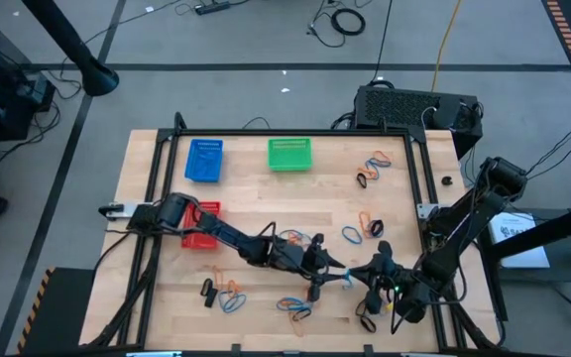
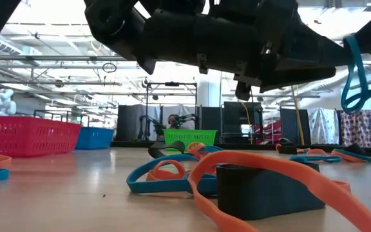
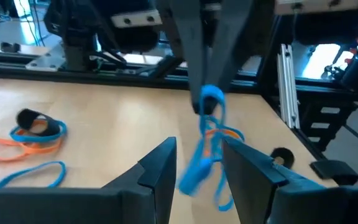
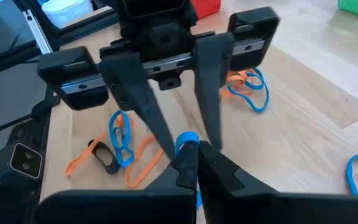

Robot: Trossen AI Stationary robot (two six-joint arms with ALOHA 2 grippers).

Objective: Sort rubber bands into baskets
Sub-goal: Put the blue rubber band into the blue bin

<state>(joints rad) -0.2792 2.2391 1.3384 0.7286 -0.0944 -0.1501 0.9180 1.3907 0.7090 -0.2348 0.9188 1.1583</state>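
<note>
High view – grippers: the left gripper [image 1: 333,273] and the right gripper [image 1: 357,270] are meeting tip to tip over the near middle of the counter [image 1: 147,159]; a blue rubber band [image 1: 342,272] is hanging between them
High view – loose bands: clusters of rubber bands [image 1: 373,169] are lying near the far right corner; more are lying by the right edge [image 1: 363,226] and along the near edge [image 1: 228,297]; all are well apart from the baskets
High view – baskets: the blue basket [image 1: 204,160] and the green basket [image 1: 290,154] are sitting at the far side; the red basket [image 1: 202,226] is lying partly under the left arm; I cannot tell what is lying inside any of them
Low view: an orange band [image 2: 288,174] looped over a black band [image 2: 263,190] is filling the foreground; blue bands [image 2: 153,183] are lying behind it; the held blue band [image 2: 355,77] is dangling at the right; the red basket [image 2: 24,135], blue basket [image 2: 95,137] and green basket [image 2: 189,136] are standing farther back
Left wrist view: the left jaws are standing apart, around the lower part of the blue band [image 3: 207,143] without pinching it; the opposing fingers [image 3: 197,43] are pinching its top
Right wrist view: the right jaws are pressing fully together on the blue band [image 4: 185,140]; the left fingers [image 4: 143,102] are straddling it
</note>
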